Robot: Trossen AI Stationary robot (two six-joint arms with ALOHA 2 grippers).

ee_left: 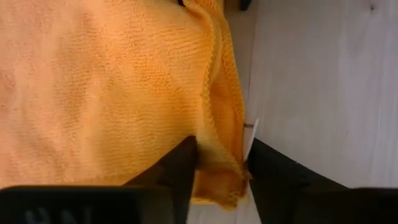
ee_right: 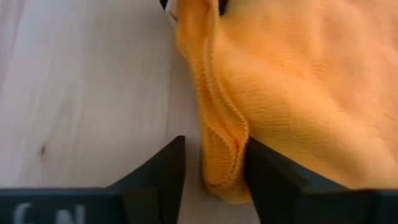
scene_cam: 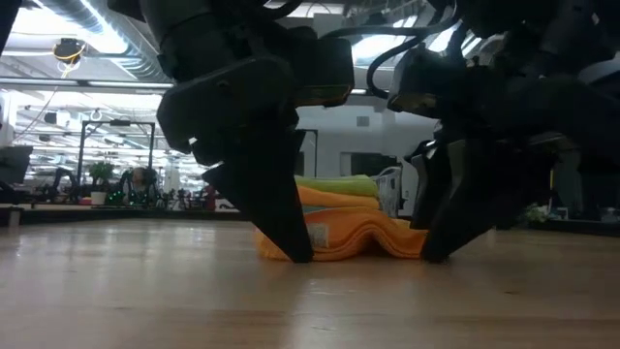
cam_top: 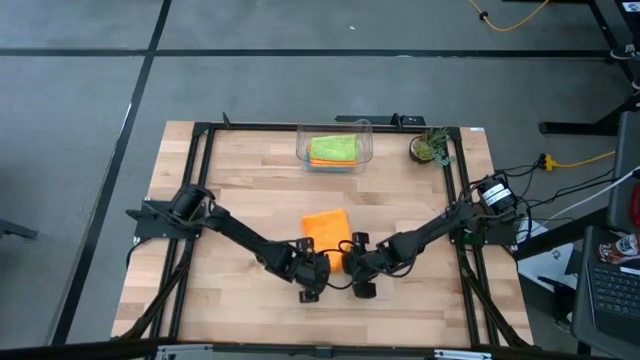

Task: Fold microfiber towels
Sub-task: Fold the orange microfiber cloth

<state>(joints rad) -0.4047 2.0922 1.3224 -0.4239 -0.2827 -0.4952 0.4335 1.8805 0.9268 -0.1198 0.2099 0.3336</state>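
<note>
An orange microfiber towel [cam_top: 325, 228] lies bunched in soft folds [scene_cam: 354, 237] on the wooden table's middle. My left gripper [ee_left: 221, 163] is down at its near left corner, closing on the hem. My right gripper [ee_right: 214, 155] is at the near right corner. It stands open astride the hemmed edge [ee_right: 224, 134], with a strip of bare table between one finger [ee_right: 174, 163] and the cloth. Both grippers slant down, fingertips at the table top [scene_cam: 295, 254]. A lime green towel [cam_top: 333, 150] lies in the clear bin [cam_top: 362, 130] at the far side. My left gripper has the towel's near left corner [ee_left: 217, 146] between its two fingers. The bunched hem fills the gap, and a small white label [ee_left: 249, 134] lies against one finger. The fingers come slanting down from the near side. The corner and the rest of the towel lie on the table. My right gripper has one finger [ee_right: 264, 168] lying against the folded hem at the near right corner [ee_right: 239, 140], while the other stands clear of it. The fingers come slanting down from the near side. The cloth lies on the table, slack.
A small potted plant [cam_top: 430, 148] stands at the far right beside the bin. A black frame [cam_top: 200, 180] runs around the table top. Bare wood lies to the towel's left and right and along the near edge.
</note>
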